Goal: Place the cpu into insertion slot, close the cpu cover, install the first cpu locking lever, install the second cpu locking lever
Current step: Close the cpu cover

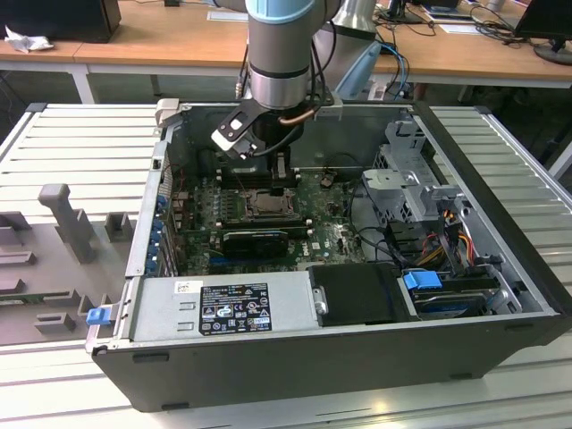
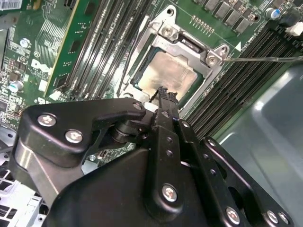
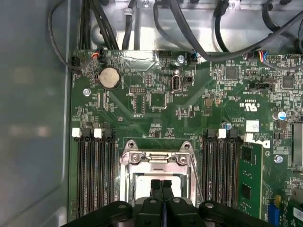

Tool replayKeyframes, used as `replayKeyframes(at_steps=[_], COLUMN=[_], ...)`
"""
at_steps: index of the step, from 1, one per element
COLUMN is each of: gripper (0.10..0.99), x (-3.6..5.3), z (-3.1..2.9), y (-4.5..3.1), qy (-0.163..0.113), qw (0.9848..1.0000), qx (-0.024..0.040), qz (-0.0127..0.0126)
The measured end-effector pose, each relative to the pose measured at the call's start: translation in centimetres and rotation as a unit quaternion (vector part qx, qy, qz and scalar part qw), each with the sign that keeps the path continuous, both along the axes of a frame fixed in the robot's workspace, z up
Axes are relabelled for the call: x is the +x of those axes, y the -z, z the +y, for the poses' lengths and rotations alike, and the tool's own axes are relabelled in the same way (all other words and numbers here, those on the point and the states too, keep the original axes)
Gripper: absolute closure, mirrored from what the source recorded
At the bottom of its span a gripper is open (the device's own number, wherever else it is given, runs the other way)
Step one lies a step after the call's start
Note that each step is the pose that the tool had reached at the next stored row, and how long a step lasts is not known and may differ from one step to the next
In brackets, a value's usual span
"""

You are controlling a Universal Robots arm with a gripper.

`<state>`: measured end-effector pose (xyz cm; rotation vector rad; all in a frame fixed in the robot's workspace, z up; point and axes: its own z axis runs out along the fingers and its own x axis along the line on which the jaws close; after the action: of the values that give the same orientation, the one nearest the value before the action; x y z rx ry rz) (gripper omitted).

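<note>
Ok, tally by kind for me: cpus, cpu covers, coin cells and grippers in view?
cpu: 1
cpu cover: 1
coin cell: 1
gripper: 1
Total: 4

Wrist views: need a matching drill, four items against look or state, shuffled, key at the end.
Items
1. cpu
2. cpu cover
3. gripper
4. coin battery

Look or state
a. round, silver
b. shut, tips close above the pale chip
c. grey metal frame, lying flat
d. pale metallic face, seen through the frame's window

Pairs: 1-d, 2-c, 3-b, 4-a
</note>
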<state>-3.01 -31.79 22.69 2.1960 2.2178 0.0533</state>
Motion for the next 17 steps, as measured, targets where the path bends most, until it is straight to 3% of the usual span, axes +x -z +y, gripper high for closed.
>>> replayKeyframes(at_steps=[17], gripper=[0.98], x=[-0.83], z=[0.0], y=[0.0], qy=[0.0], qw=[1.0], qx=[0.0], qz=[0.0])
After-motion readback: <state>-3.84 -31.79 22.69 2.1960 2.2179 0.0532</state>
